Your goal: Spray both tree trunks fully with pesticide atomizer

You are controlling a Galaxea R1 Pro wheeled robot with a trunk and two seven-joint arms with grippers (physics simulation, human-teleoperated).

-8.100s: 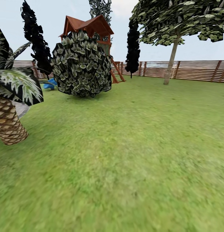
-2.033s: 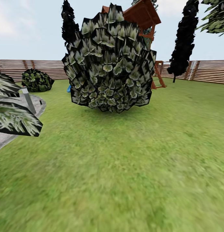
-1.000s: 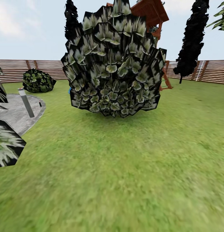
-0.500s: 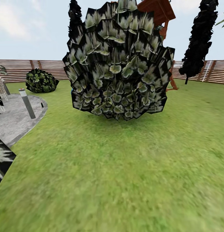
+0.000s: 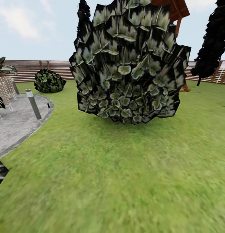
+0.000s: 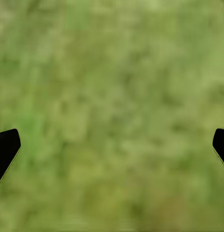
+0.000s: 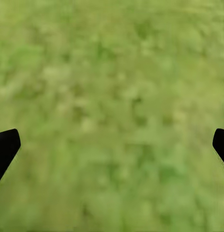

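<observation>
I am in the garden, on its green lawn (image 5: 119,181). A small dark upright object (image 5: 48,105) stands at the edge of the grey paved patch (image 5: 18,124); it is too small to tell whether it is the pesticide atomizer. The leafy tree and its trunk are out of view. In the left wrist view my left gripper (image 6: 112,145) hangs open over blurred grass, its black fingertips (image 6: 6,145) far apart with nothing between them. My right gripper (image 7: 112,145) is open over grass in the same way, fingertips (image 7: 6,145) wide apart.
A big dark-leaved bush (image 5: 128,64) stands straight ahead on the lawn. A grey lamp post (image 5: 33,104) rises from the patch. A small bush (image 5: 50,81) sits by the slat fence (image 5: 28,69). A dark cypress (image 5: 213,42) and a red-roofed playhouse (image 5: 177,9) stand behind.
The camera has moved forward and turned left: the big bush looms larger, the paved patch and lamp post have slid further into view, and the palm frond at the left has nearly gone.
</observation>
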